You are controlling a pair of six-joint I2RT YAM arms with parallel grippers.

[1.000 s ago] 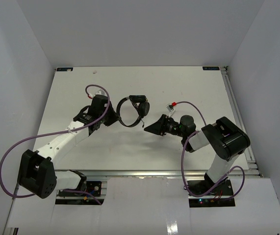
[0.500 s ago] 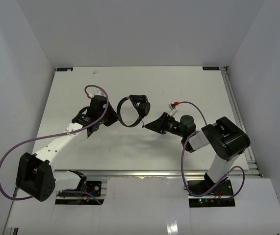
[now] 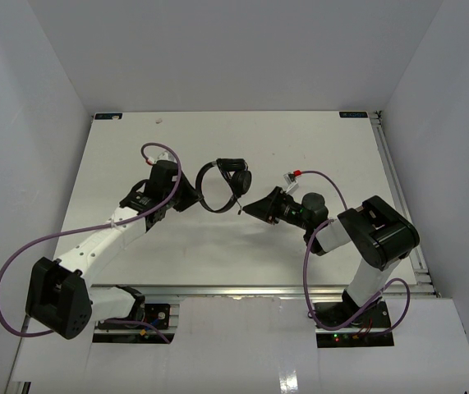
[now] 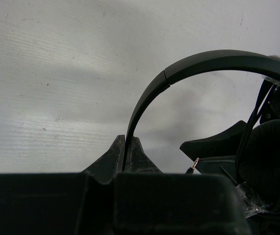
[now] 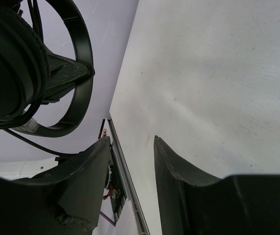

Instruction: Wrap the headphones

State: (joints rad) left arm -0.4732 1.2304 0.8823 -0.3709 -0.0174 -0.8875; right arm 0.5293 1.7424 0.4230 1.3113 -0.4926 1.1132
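The black headphones (image 3: 239,178) are held up over the middle of the white table (image 3: 316,139). My left gripper (image 3: 192,197) is shut on the thin headband (image 4: 198,61), which rises from between its fingertips (image 4: 127,139) and arcs right to a padded earcup (image 4: 272,161). In the right wrist view the earcups (image 5: 5,73) and headband (image 5: 83,58) fill the upper left. My right gripper (image 5: 130,144) stands open just right of the headphones with nothing between its fingers. The cable's gold plug tip (image 5: 104,132) pokes up beside the outside of its left finger (image 5: 88,166).
Thick purple robot cables loop off both arms (image 3: 20,254) (image 3: 320,176), and a red-tagged connector (image 3: 293,174) sits by the right wrist. A metal rail (image 3: 394,180) runs along the table's right edge. White walls close in the left, back and right sides.
My right gripper has shifted and turned slightly beside the headphones. The left gripper keeps its hold on the headband, with the arm shifting only a little.
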